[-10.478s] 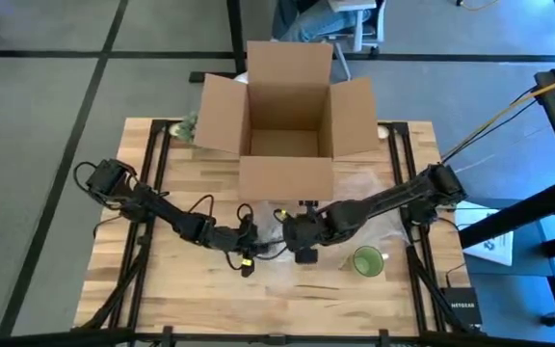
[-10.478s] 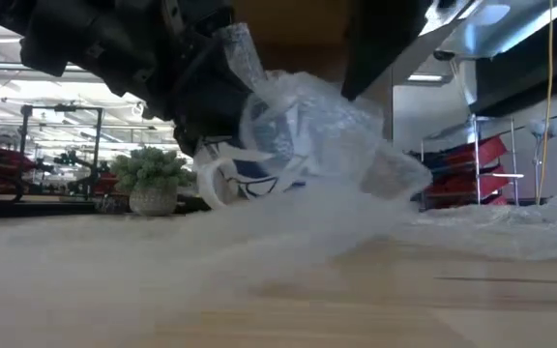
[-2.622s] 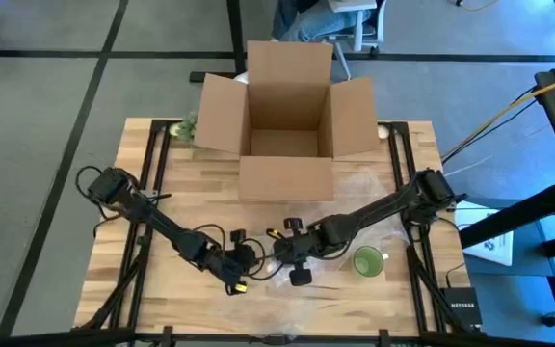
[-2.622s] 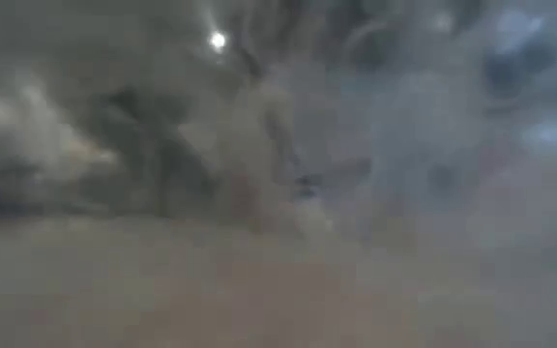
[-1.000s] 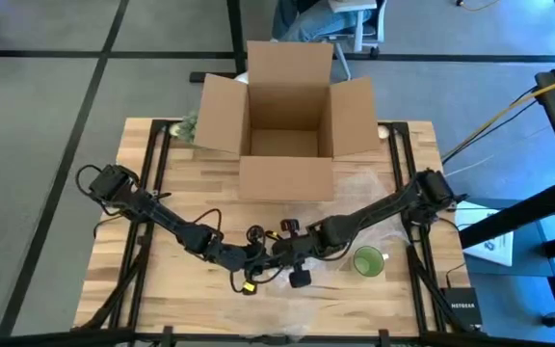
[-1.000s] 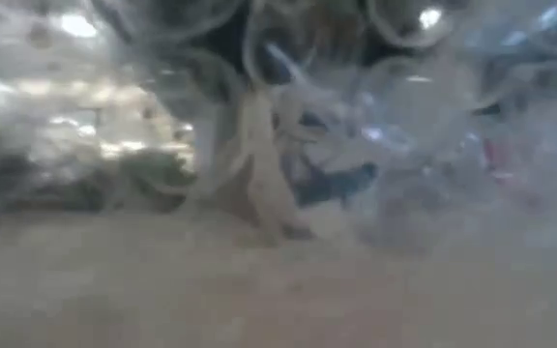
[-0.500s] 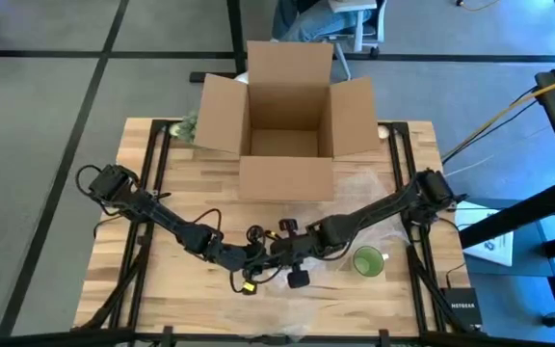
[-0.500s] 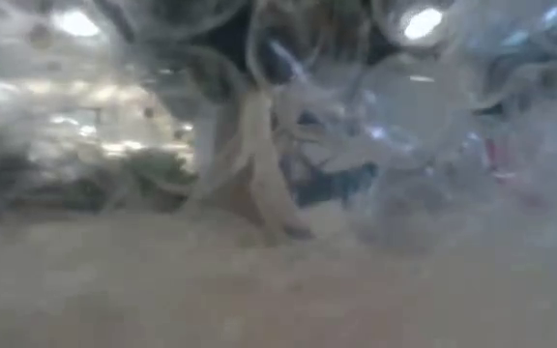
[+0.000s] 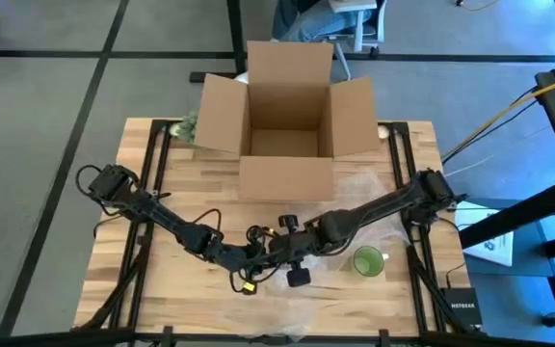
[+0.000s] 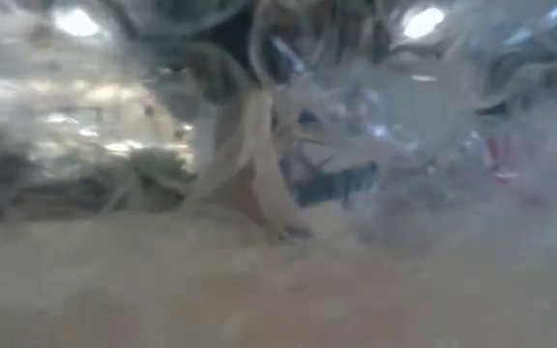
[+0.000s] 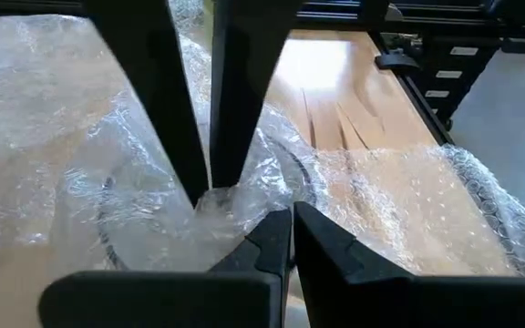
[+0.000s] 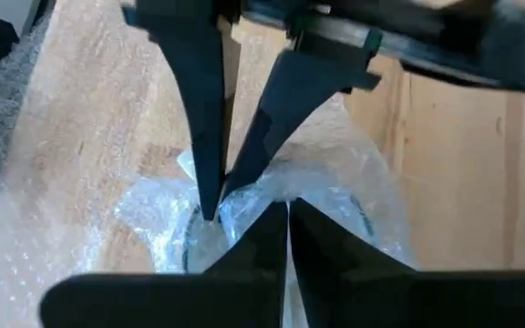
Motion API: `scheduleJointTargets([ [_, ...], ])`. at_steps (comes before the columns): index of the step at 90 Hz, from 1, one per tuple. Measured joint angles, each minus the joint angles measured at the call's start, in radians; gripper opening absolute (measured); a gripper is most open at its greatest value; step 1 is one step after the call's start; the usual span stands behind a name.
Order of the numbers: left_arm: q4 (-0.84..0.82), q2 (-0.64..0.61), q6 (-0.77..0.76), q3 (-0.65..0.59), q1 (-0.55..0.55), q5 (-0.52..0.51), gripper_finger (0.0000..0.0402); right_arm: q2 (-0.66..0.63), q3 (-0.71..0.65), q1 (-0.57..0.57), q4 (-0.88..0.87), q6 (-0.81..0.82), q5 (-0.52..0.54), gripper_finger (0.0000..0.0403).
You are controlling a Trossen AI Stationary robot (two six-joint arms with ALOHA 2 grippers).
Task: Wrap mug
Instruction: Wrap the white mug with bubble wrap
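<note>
The mug, white with blue marks, sits on the table under clear bubble wrap, near the table's front middle. Its rim shows faintly through the wrap. My left gripper and my right gripper meet tip to tip over it, both shut on the gathered wrap. In the left wrist view my left gripper faces the right arm's fingers. In the right wrist view my right gripper faces the left arm's fingers. My left gripper pinches a gathered bunch of bubble wrap between its two fingers, coming from the table's left and slanting down. The bunch stands over the mug while the rest of the wrap lies slack on the table. My right gripper pinches the same bunch of wrap between its two fingers, coming from the table's right, tips close to the left fingers. Several crumpled layers are drawn together there.
An open cardboard box stands at the table's far middle. A green cup stands to the right of the grippers. More bubble wrap lies beside the box, and a small potted plant sits at the far left.
</note>
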Motion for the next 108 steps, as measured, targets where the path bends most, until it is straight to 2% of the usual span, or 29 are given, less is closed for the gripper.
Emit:
scheduleJointTargets([
  [40,0.002,0.000,-0.002,-0.001,-0.001,-0.010,0.0000,0.000,0.039,0.001,-0.125,0.022,-0.003,0.0003],
  [79,0.004,0.001,0.006,-0.001,-0.008,-0.014,0.0000,0.000,0.039,0.002,-0.136,0.031,-0.049,0.0003],
  [95,0.004,0.001,0.005,-0.001,-0.010,-0.014,0.0000,-0.001,0.038,0.053,-0.206,0.063,-0.048,0.0003],
  [108,0.002,0.001,0.010,-0.001,-0.017,-0.013,0.0000,-0.001,0.038,0.105,-0.183,0.091,-0.005,0.0003],
])
